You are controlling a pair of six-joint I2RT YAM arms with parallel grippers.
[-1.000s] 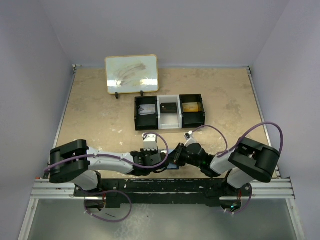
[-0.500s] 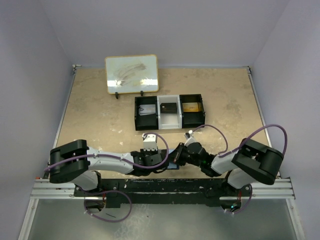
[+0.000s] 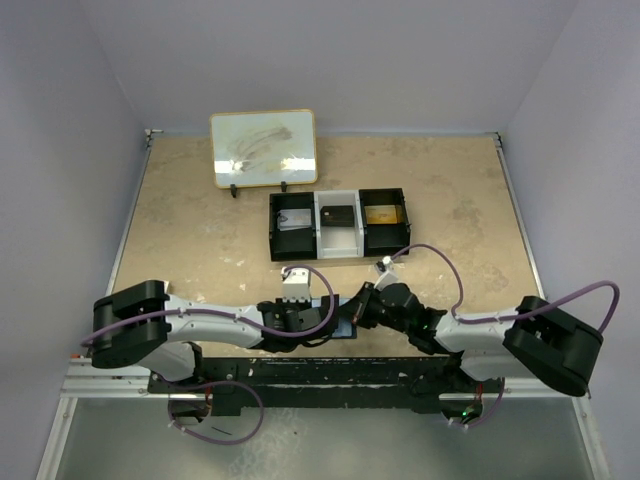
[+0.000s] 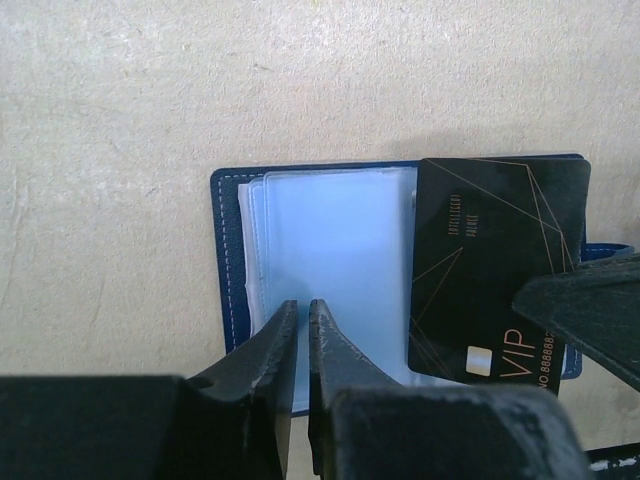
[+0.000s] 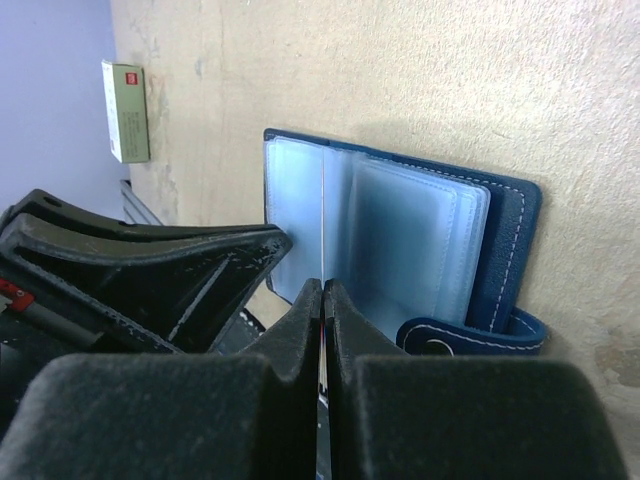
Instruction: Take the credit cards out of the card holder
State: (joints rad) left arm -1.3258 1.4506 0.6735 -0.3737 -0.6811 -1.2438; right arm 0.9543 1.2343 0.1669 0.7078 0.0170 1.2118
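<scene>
The speckled beige desk [image 3: 200, 250] carries everything. The biggest change on it is the right arm [image 3: 555, 345]: its black elbow has swung outward toward the near right corner and the forearm now lies stretched low, while the wrist has drawn only slightly to the right. Over the same second the right end effector [image 5: 322, 295] has clenched. It now grasps the thin edge of a glossy black plastic card [image 4: 480, 250], which its own camera shows as a hairline running up from between the closed jaws. I read this as the start of the pull that draws the card out of its pocket; whether it has cleared the sleeve I cannot tell.

The small navy-blue folding card holder [image 4: 228, 250] lies open on the desk directly beneath both end effectors, with its clear blue-grey pocket leaves fanned. The left end effector [image 4: 300, 315] is all but clenched, with only a slit between its jaws. Its tips bear on the pocket leaves, apparently pinning the holder down. Whether a leaf is pinched cannot be told.

A small white box with a red end [image 5: 125, 100] stands well beyond the right end effector, to its left, with no legible print. The card reads "VIP" in pale letters and "NO 888888", cut off by the right end effector's finger. The smaller gold lettering mid-card is too fine to read.
</scene>
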